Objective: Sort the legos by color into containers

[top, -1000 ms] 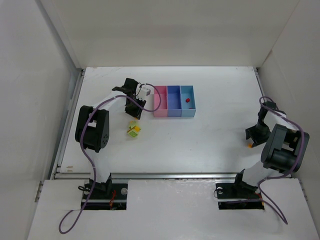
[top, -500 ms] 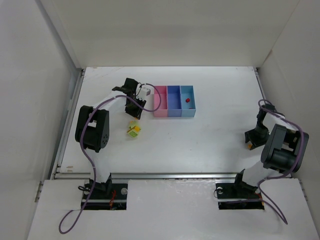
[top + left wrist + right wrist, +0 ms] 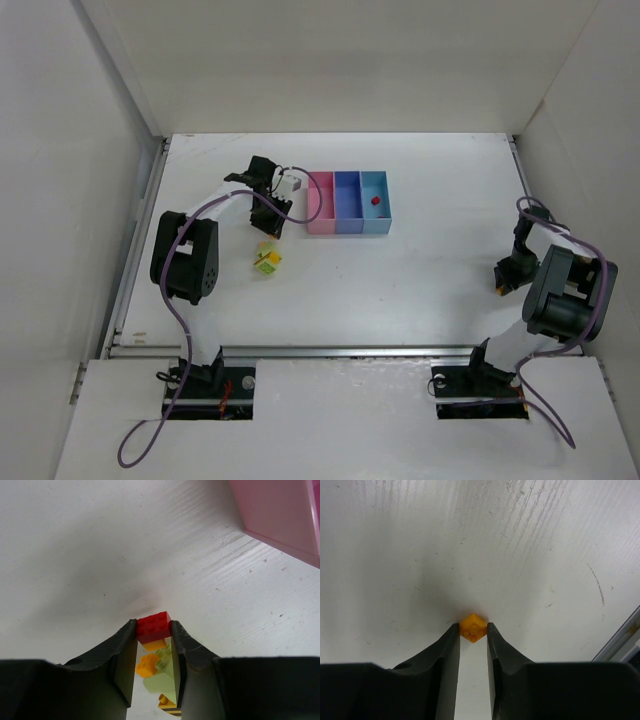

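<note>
Beside the pink bin | left gripper clamps red brick at its tips only, may slip | right gripper pinches orange brick on corners, may twist out

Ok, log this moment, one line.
left gripper: shut on red lego | right gripper: shut on orange lego | light blue bin: another red lego inside
</note>
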